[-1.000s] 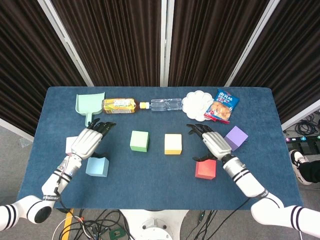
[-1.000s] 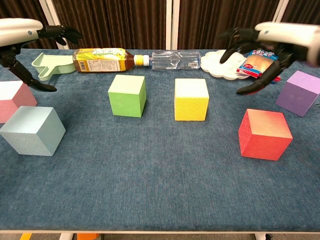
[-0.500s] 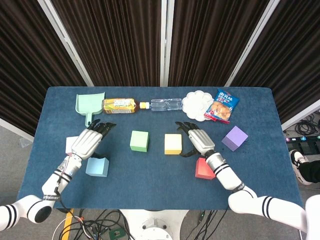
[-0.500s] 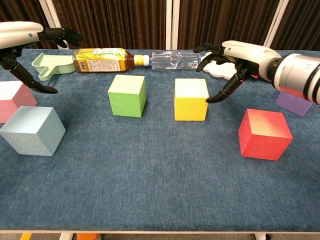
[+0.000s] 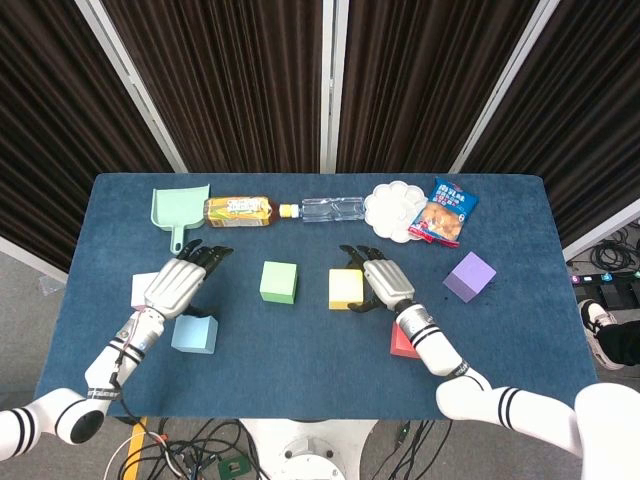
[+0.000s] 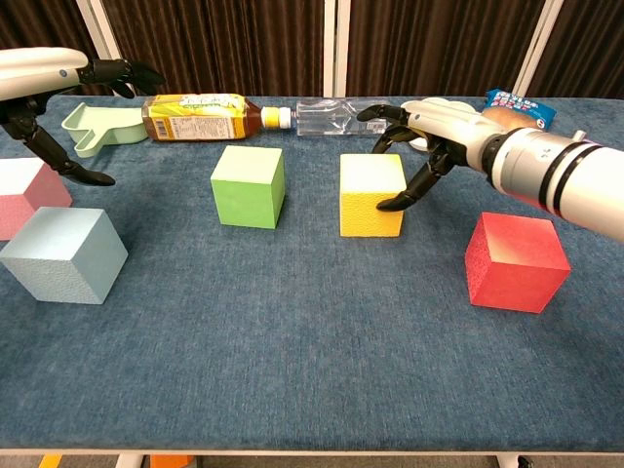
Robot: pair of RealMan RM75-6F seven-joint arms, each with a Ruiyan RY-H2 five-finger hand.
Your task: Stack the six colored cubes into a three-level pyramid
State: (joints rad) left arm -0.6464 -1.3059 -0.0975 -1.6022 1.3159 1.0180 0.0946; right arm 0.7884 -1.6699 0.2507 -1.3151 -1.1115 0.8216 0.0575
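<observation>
I count six cubes on my table, one of each colour: a green cube (image 5: 279, 282) and a yellow cube (image 5: 345, 288) at the middle of the frame, a light blue cube (image 5: 194, 334) and a pink cube (image 6: 24, 195) at lower left, a red cube (image 6: 516, 261) at lower right and a purple cube (image 5: 469, 277) at right. Along the upper edge lie two bottles, a tea bottle (image 5: 240, 211) and a clear bottle (image 5: 333, 209), with one green scoop (image 5: 180, 209) at upper left, one white plate (image 5: 394, 211) and one snack bag (image 5: 444, 212) at upper right. My hands are two, my left hand (image 5: 179, 281) at left and my right hand (image 5: 385, 281) at centre.
</observation>
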